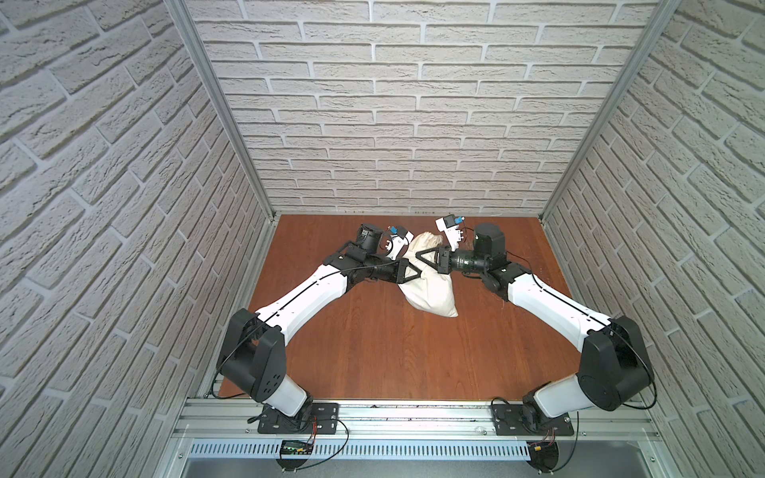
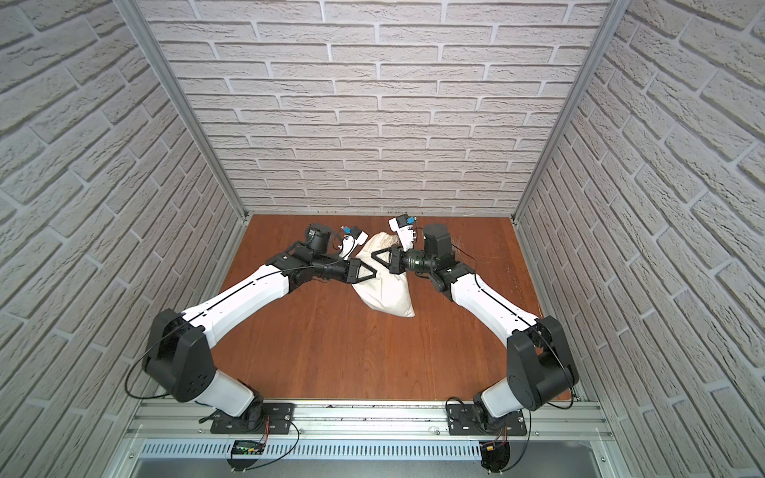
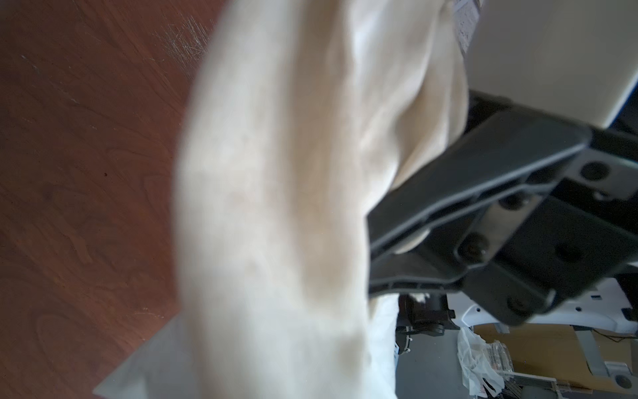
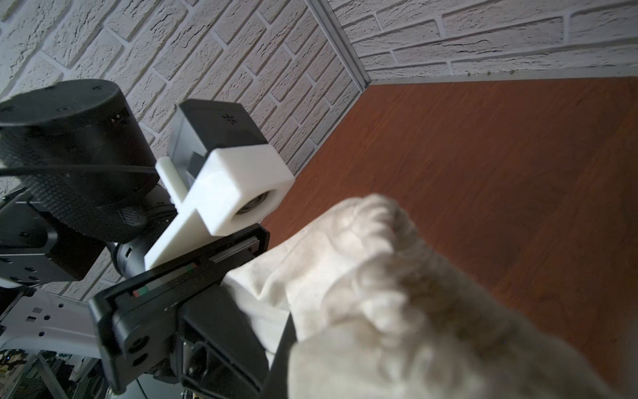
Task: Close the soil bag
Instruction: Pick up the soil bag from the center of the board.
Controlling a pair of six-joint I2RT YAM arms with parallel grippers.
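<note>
The soil bag [image 1: 430, 294] [image 2: 385, 296], a wrinkled cream cloth sack, is held upright over the back middle of the wooden table, gathered neck up. My left gripper [image 1: 419, 274] [image 2: 374, 272] reaches in from the left, shut on cloth at the bag's left side. From the right, my right gripper [image 1: 418, 254] [image 2: 373, 253] sits shut on the cloth just below the neck. In the left wrist view blurred cloth [image 3: 276, 207] hides my own jaws; the right gripper's black fingers [image 3: 466, 179] press into it. In the right wrist view the puckered bag [image 4: 379, 276] covers my jaws.
The brown wooden table [image 1: 372, 351] is boxed in by brick-patterned walls at the back [image 1: 393, 124] and on both sides. An aluminium rail [image 1: 414, 418] carrying both arm bases runs along the front edge. The left arm's white wrist camera mount [image 4: 234, 186] hangs close to the bag.
</note>
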